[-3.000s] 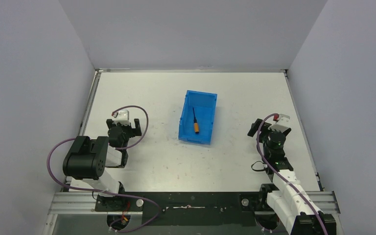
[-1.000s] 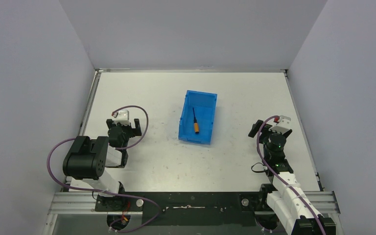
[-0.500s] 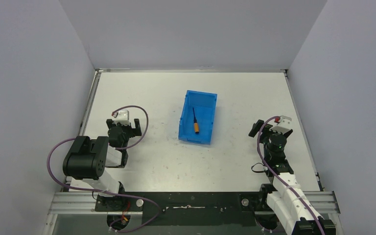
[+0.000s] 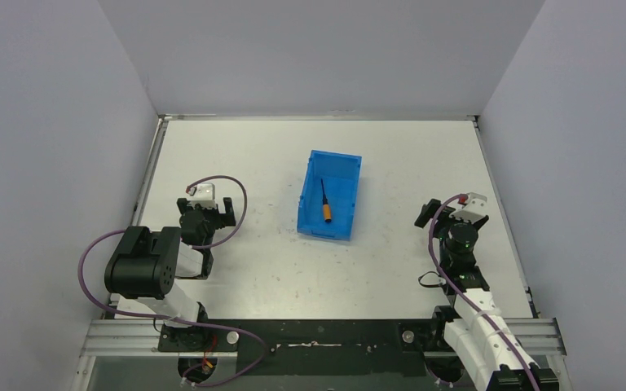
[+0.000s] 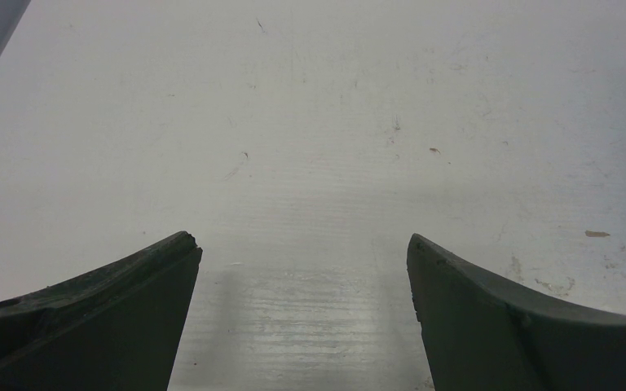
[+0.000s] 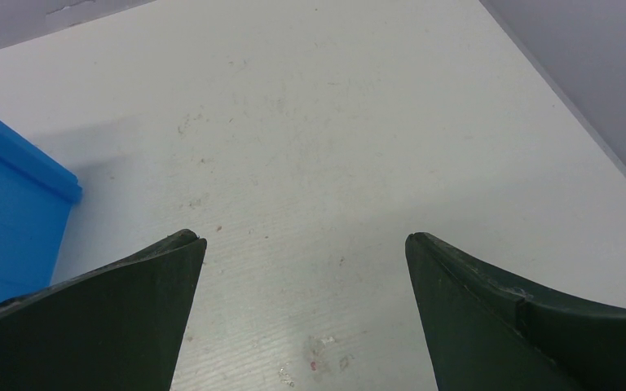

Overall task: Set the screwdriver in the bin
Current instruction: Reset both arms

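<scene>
Lying inside the blue bin (image 4: 305, 200) near the middle of my white worktop (image 4: 399, 163), the orange-handled screwdriver (image 4: 326, 204) rests on the bin's floor, handle toward the near wall and thin black shaft pointing toward the far one. Both arms sit well apart from the bin. My left end effector (image 5: 303, 244), off to the bin's left, is spread wide apart above scuffed worktop and grips nothing. My right end effector (image 6: 303, 238), off to the bin's right, is likewise spread apart and grips nothing. From the right wrist camera I can see a corner of the bin at the left edge of the view.
</scene>
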Robot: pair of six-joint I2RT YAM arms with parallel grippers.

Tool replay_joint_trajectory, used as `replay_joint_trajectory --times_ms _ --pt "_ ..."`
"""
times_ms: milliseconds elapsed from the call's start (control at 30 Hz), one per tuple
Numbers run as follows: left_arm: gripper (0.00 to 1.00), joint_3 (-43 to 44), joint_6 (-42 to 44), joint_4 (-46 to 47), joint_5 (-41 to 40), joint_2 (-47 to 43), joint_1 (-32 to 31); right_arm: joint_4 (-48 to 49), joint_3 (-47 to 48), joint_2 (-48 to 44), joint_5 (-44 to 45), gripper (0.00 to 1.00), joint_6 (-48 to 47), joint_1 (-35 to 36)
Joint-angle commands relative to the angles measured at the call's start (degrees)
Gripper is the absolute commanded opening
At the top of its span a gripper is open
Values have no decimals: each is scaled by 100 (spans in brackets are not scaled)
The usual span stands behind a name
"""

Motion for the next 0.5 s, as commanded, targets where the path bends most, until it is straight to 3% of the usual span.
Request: replay_joint_trajectory --times_ms 0,467 --pt "97 106 -14 373 49 -5 26 258 -26 -89 124 100 8 -20" --pt "97 105 -16 374 49 -3 26 253 -17 -65 133 100 13 -13"
